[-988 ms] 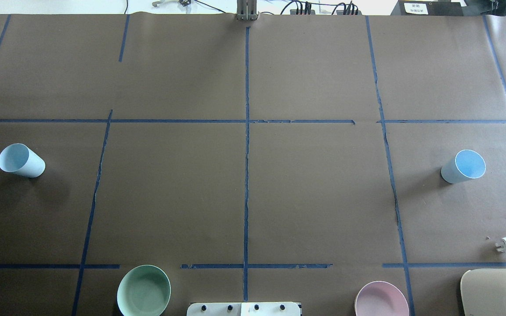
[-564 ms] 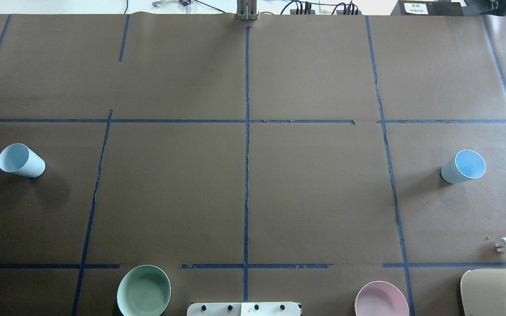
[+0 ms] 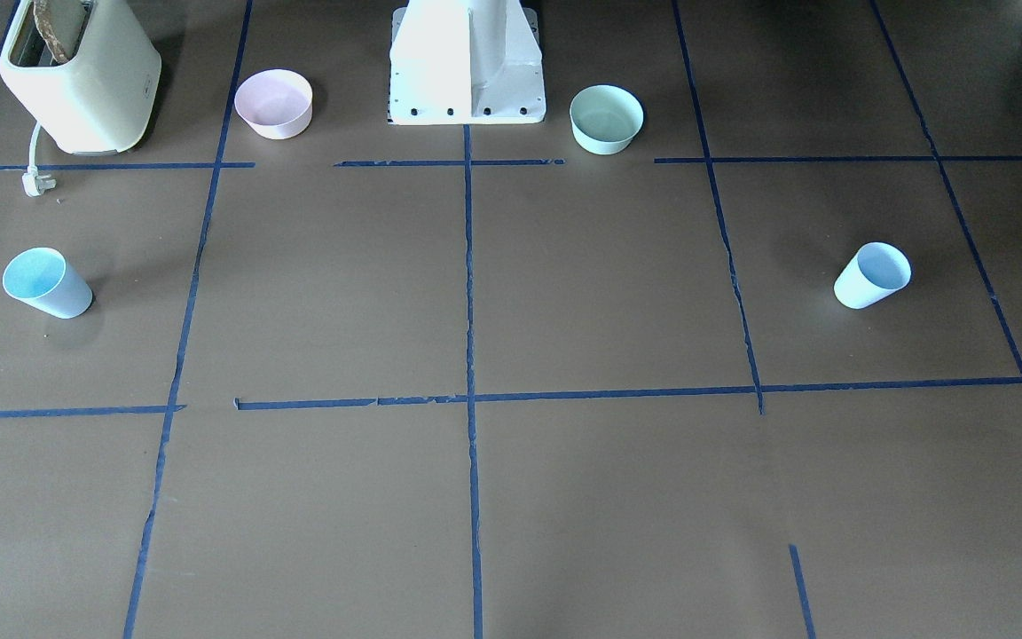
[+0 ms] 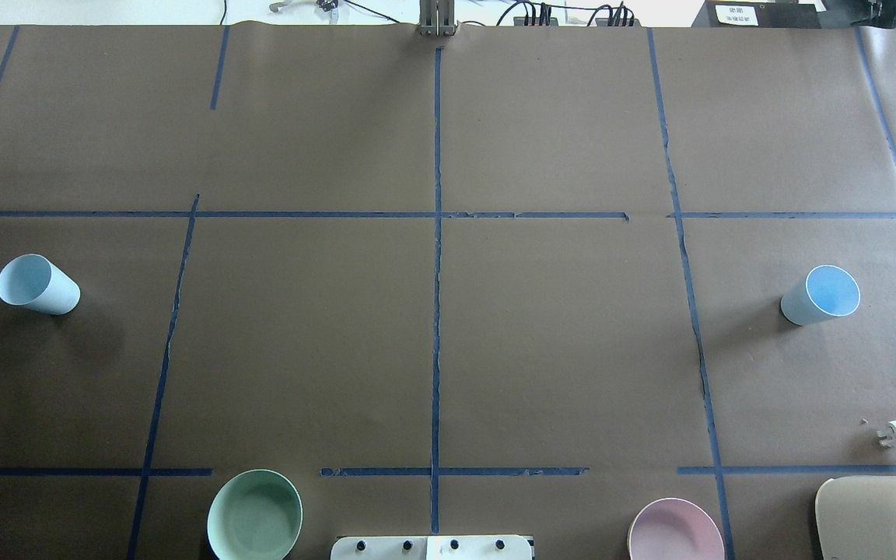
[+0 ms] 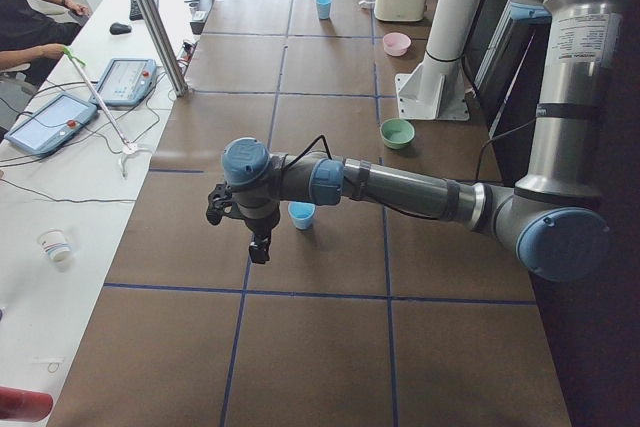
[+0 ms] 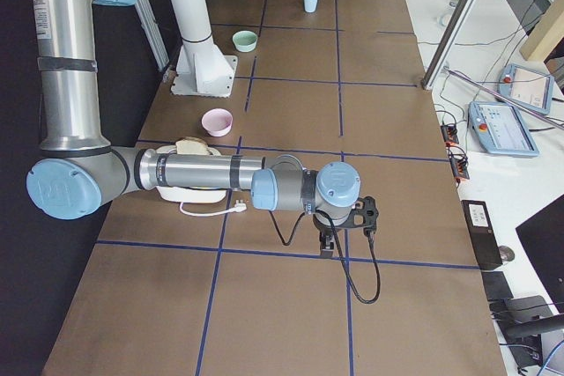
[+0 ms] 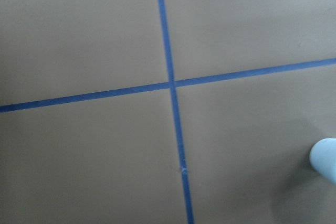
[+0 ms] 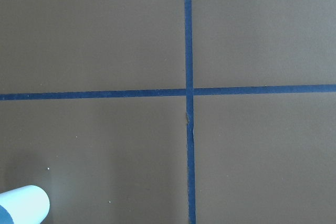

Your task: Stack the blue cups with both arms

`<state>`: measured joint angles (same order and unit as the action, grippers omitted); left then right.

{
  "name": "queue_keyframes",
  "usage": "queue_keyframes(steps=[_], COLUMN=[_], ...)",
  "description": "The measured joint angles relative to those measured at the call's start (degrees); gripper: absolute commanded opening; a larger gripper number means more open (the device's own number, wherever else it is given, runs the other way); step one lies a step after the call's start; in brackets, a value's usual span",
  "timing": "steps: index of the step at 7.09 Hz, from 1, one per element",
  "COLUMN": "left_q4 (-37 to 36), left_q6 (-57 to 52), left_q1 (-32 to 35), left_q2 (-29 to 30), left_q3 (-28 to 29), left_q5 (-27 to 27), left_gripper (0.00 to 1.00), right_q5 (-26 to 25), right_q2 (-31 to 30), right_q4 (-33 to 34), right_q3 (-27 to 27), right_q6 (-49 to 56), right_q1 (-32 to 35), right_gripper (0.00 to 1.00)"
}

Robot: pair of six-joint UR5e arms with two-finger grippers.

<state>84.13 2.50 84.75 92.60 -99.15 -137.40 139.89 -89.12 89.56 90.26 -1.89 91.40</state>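
Two pale-blue cups stand upright far apart on the brown table. The left cup [image 4: 36,284] is near the left edge; it also shows in the front view [image 3: 870,275], the exterior left view [image 5: 301,214] and at the left wrist view's edge [image 7: 325,158]. The right cup [image 4: 821,295] is near the right edge, also in the front view [image 3: 45,282] and the right wrist view's corner [image 8: 23,205]. My left gripper [image 5: 257,244] hangs above the table beside the left cup. My right gripper [image 6: 328,244] hangs near the right cup's area. Both show only in side views, so I cannot tell whether they are open or shut.
A mint-green bowl [image 4: 254,515] and a pink bowl [image 4: 675,530] sit either side of the white pedestal base [image 3: 467,62]. A cream toaster [image 4: 880,517] with its loose plug [image 4: 895,433] stands at the near right. A seated person [image 5: 30,17] is at a side desk.
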Motion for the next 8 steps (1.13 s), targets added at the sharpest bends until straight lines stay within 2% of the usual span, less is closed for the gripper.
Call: queue_keyframes(steps=[2, 5, 8], left_q4=[5.55, 20.67, 25.12], left_q6=[9.35, 26.00, 31.35], left_q1=[-5.26, -13.76, -18.10], left_q2=[-0.90, -4.19, -4.77], left_q3=[-0.92, -0.37, 0.53], left_q5=[0.04, 0.53, 0.81], left_gripper=[1.00, 1.00, 1.00], right_q5=[0.07, 0.18, 0.12], right_q2=[0.00, 0.10, 0.17], right_q4=[0.00, 0.00, 0.00], right_q3=[0.03, 0.14, 0.04], right_q6=[0.02, -0.04, -0.05], right_q1=[-0.12, -0.17, -0.17], right_gripper=[1.00, 1.00, 1.00])
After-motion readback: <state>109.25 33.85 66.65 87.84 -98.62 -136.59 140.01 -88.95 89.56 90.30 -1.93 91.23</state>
